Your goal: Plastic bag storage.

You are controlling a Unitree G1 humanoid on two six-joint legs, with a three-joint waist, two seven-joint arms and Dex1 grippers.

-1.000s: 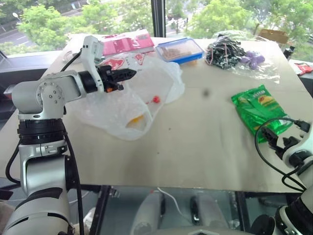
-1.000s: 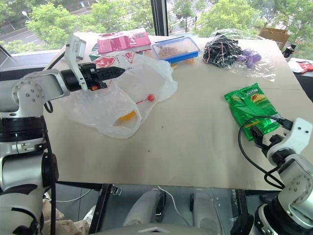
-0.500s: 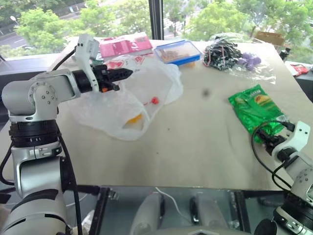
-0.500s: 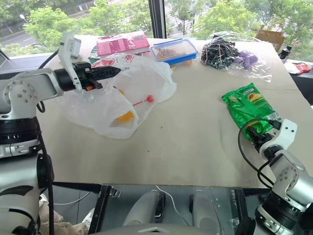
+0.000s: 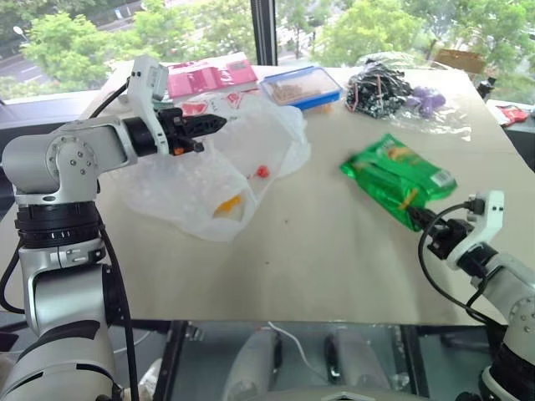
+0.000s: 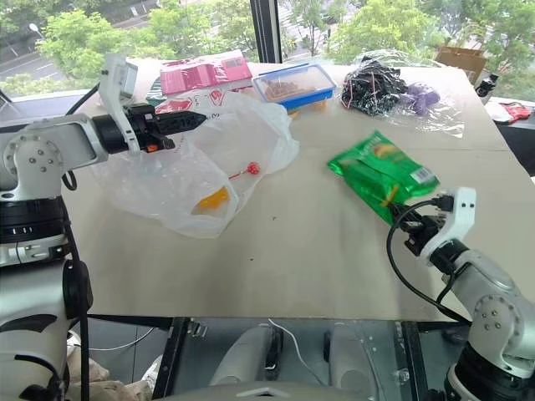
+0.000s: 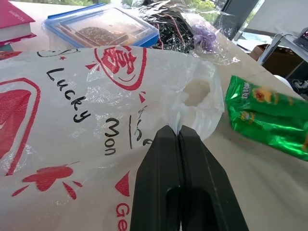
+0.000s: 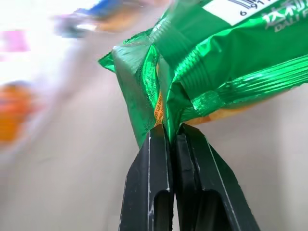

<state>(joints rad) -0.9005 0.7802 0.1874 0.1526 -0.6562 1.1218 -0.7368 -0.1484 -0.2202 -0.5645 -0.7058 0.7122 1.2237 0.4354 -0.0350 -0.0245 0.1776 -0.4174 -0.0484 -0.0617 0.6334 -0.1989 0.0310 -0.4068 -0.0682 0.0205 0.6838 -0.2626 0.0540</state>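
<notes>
Pinching a thin fold of the plastic bag [image 7: 96, 96] in my left end effector [image 7: 179, 132] — fingers fully closed on the film, right beside the loop handle, holding that edge up off the counter [image 5: 318, 251]. The rest of the bag sprawls on the counter's left side, near the pink box [image 5: 213, 77]. It looks feather-light, limp and slick; I'd judge it will sag, cling and slide rather than hold any shape, so the bunched handle or a gathered fold is the place to grip, not the flat printed panel.

My right end effector [image 8: 169, 132] is clamped tight on the crimped end of the green snack packet [image 5: 397, 177], which hangs out from it just above the counter — crinkly foil, stiffer than the bag, light too by the look of it.

Inside the bag I can see something orange [image 5: 227, 205] and a small red thing [image 5: 262, 171] through the film. Farther back, a blue-lidded clear box [image 5: 305, 86] holds something brown, and clear wrapping [image 5: 435, 113] covers a purple toy next to a dark tangle of cords [image 5: 380, 90].
</notes>
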